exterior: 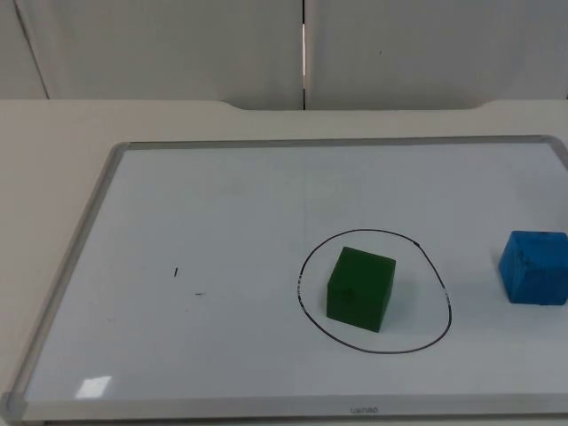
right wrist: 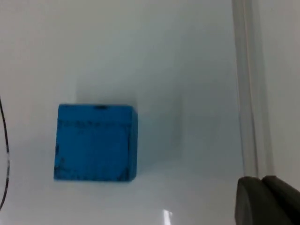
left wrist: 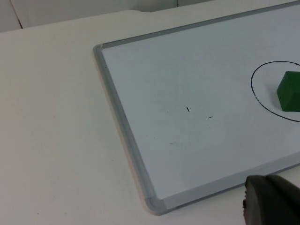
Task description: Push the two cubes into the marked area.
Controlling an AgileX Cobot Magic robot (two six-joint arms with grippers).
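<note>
The worktop [exterior: 53, 133] is white and ends at a grey partition wall [exterior: 177, 44]. One whiteboard [exterior: 222, 231] with a grey metal frame lies flat on it and takes up most of the surface. A strip of bare worktop runs along the board's left edge and behind its far edge. Small grey lettering sits on the near frame rail [exterior: 363, 410]; it is too small to read.

One marked area [exterior: 373, 348], a hand-drawn black oval, sits right of the board's centre. The board surface to its left is open, bearing two short pen marks [exterior: 176, 272].

Cubes counted: two. The green cube [exterior: 359, 288] stands inside the oval, clear of the line on all sides. The blue cube [exterior: 533, 267] stands outside it, well to the right, between the oval and the board's right frame rail [right wrist: 246, 89], with open board on each side.

The left hand [left wrist: 272, 201] hangs over the bare worktop off the board's near left corner [left wrist: 154, 205]. The right hand [right wrist: 267, 201] hangs near the right frame rail, beside the blue cube. Both hands are clenched.
</note>
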